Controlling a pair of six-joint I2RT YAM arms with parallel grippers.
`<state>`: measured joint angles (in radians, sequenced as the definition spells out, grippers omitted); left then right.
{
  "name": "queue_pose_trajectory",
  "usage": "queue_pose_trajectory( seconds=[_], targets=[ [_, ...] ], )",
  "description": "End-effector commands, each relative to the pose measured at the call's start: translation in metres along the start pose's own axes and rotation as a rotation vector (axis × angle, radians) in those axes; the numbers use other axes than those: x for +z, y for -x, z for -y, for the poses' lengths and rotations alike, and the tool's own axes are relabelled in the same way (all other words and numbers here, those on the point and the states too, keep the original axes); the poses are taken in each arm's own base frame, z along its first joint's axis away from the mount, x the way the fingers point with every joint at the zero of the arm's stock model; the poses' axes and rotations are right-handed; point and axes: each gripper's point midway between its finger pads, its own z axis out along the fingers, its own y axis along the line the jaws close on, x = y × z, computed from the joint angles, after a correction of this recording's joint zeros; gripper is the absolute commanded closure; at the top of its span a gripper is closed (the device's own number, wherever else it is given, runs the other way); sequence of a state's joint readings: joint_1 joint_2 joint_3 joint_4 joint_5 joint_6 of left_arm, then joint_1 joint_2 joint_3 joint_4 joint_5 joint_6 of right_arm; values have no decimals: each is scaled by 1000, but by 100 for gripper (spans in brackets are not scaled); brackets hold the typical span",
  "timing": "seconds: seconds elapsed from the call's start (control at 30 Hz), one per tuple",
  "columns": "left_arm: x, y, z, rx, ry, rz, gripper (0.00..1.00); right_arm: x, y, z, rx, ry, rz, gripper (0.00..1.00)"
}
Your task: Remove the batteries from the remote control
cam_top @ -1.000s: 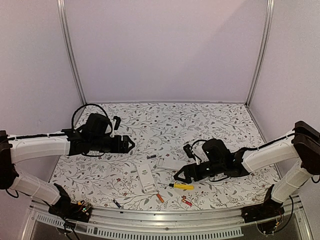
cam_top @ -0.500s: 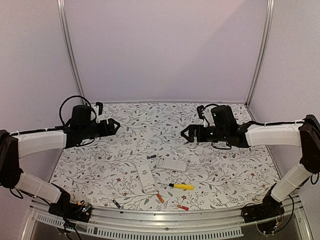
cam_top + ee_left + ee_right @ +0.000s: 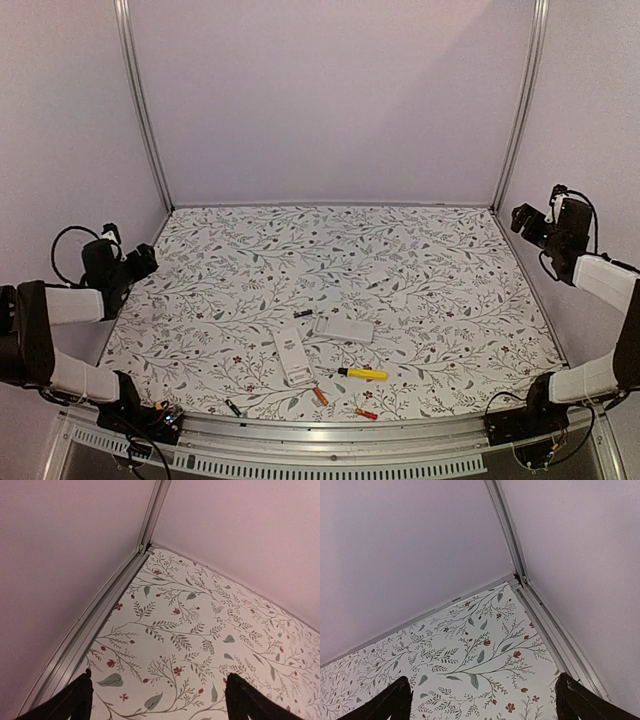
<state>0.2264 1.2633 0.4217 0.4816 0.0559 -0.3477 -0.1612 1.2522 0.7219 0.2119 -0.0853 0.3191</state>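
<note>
The white remote control (image 3: 292,357) lies near the front middle of the table, with a flat white piece (image 3: 343,329) just to its right. Batteries lie loose on the table: a dark one (image 3: 303,314) behind the remote, a dark one (image 3: 233,407) at the front left, an orange one (image 3: 320,396) and a red one (image 3: 366,413) near the front edge. My left gripper (image 3: 143,260) (image 3: 157,700) hangs open at the far left wall, holding nothing. My right gripper (image 3: 525,222) (image 3: 485,700) is open at the far right wall, also holding nothing.
A yellow-handled screwdriver (image 3: 364,374) lies to the right of the remote. Metal frame posts (image 3: 145,110) (image 3: 520,110) stand at the back corners. Both wrist views show only floral table cover (image 3: 190,630) (image 3: 470,650), wall and corner rail.
Both arms have swung out from the middle of the table to the side walls. The right gripper's jaws have spread wider. The red battery on the table has moved slightly toward the front edge.
</note>
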Motion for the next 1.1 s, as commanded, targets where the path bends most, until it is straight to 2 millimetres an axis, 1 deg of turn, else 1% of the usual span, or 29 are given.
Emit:
queue_pose_trajectory(
  seconds=[0.0, 0.07, 0.17, 0.27, 0.3, 0.33, 0.37, 0.43, 0.47, 0.57, 0.6, 0.63, 0.7, 0.73, 0.8, 0.87, 1.03, 1.07],
  targets=[
    [-15, 6, -19, 83, 76, 141, 8, -8, 4, 13, -77, -28, 110, 1],
    [-16, 9, -16, 75, 59, 169, 7, -7, 5, 17, -106, -34, 161, 1],
    [-12, 22, -9, 80, 24, 224, 6, -6, 2, 32, -136, -96, 231, 1],
    [-8, 32, -3, 102, -6, 294, 6, -7, -1, 41, -183, -126, 298, 1],
    [-7, 32, 5, 124, -50, 306, 6, -9, 1, 41, -196, -127, 331, 1],
    [-3, 28, 11, 146, -87, 287, 6, -7, 0, 41, -216, -128, 329, 1],
    [2, 24, 17, 162, -118, 260, 7, -10, 3, 39, -223, -119, 356, 1],
    [8, 15, 29, 199, -182, 235, 8, -19, 8, 30, -249, -72, 430, 1],
    [7, 15, 34, 221, -205, 246, 8, -25, 12, 25, -261, -42, 474, 1],
    [5, 9, 47, 266, -237, 241, 8, -34, 8, 22, -278, -14, 543, 1],
    [4, 6, 52, 286, -247, 249, 7, -34, -2, 26, -279, -17, 530, 1],
    [3, 3, 56, 308, -249, 252, 2, -41, -3, 25, -281, -10, 555, 1],
    [4, -4, 65, 358, -237, 268, 0, -57, -2, 25, -277, -6, 614, 1],
    [4, -7, 67, 387, -212, 275, 0, -60, -2, 25, -275, -7, 623, 1],
    [-2, -10, 67, 387, -201, 291, 0, -59, -3, 24, -278, -1, 620, 1],
    [-4, -7, 67, 390, -194, 320, 0, -56, -3, 21, -288, 16, 611, 1],
    [-3, -8, 66, 389, -190, 313, 0, -54, -6, 22, -293, 17, 615, 1],
    [-3, -8, 66, 389, -189, 313, 0, -55, -7, 19, -297, 34, 615, 1]
  ],
)
